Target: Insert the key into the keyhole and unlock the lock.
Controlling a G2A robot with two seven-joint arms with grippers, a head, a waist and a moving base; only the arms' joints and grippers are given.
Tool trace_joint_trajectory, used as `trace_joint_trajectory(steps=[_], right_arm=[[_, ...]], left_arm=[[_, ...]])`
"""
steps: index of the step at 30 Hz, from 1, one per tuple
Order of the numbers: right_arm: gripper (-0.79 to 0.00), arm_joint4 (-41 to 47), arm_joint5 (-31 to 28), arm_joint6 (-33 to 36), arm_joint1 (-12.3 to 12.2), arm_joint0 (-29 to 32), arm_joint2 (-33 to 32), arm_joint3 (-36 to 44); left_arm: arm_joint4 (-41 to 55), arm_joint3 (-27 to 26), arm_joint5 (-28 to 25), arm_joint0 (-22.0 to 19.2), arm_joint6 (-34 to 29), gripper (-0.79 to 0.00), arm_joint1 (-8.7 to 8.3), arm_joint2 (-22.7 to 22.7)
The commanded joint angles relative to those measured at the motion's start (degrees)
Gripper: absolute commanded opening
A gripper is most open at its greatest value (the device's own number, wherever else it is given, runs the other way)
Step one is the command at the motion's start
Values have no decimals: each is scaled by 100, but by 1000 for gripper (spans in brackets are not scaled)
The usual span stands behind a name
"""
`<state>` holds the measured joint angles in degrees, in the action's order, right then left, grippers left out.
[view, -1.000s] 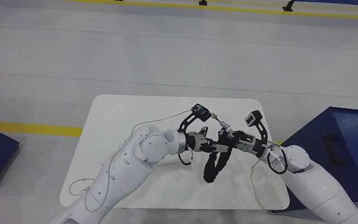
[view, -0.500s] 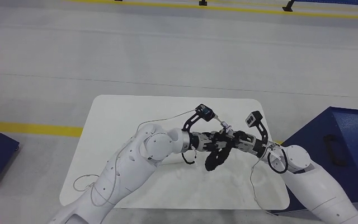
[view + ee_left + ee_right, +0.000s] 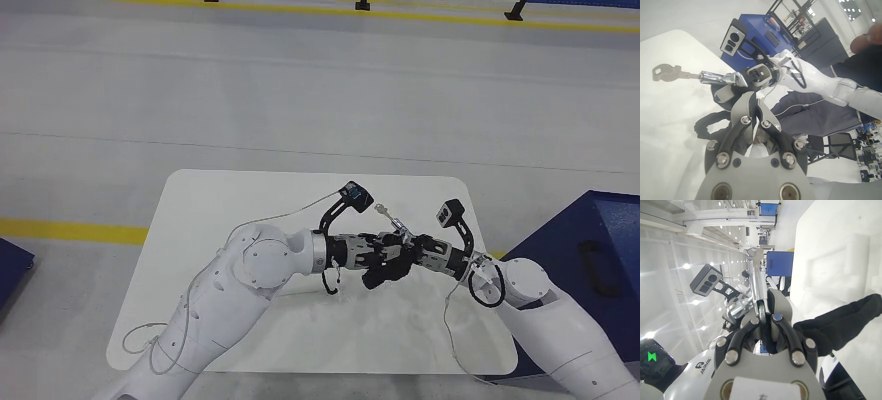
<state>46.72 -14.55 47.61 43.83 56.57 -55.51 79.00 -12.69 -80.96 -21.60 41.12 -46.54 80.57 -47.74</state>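
**Cable loop drawn up, key head standing free**

The black fabric-sleeved cable loop (image 3: pixel 385 272) is now bunching beneath the grippers instead of hanging toward the robot. The left gripper (image 3: pixel 754 94) is sitting narrow; I cannot tell whether it is pinching cable. The right gripper (image 3: pixel 762 306) is clamping the chrome lock cylinder (image 3: pixel 712 77). Farther out, the flat silver metal key (image 3: pixel 665 73) is projecting from the keyhole. Its long axis is continuing the cylinder's line away from both claws, and its head is ungripped, probably for the left gripper to take.

Bright, even light from overhead.
In the right wrist view we see the ceiling lamps (image 3: pixel 686 266) flare into starbursts. Under that light the white bench (image 3: pixel 230 215) is nearly washed out, and the chrome lock (image 3: pixel 711 77) throws hard glints. Both wrist views bend straight lines toward their edges, as wide lenses do.
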Motion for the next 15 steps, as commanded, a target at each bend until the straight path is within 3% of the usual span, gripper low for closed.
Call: trace_joint_trajectory(steps=[1,15], right_arm=[[-785,-8,18,9,26,1,-4,-10],[-785,1,144,177,137,90,-272,-112]], left_arm=[[289,57,-171,31,-152,-785,-8,-29],[276,49,-321,91,-24,-785,-67,-263]])
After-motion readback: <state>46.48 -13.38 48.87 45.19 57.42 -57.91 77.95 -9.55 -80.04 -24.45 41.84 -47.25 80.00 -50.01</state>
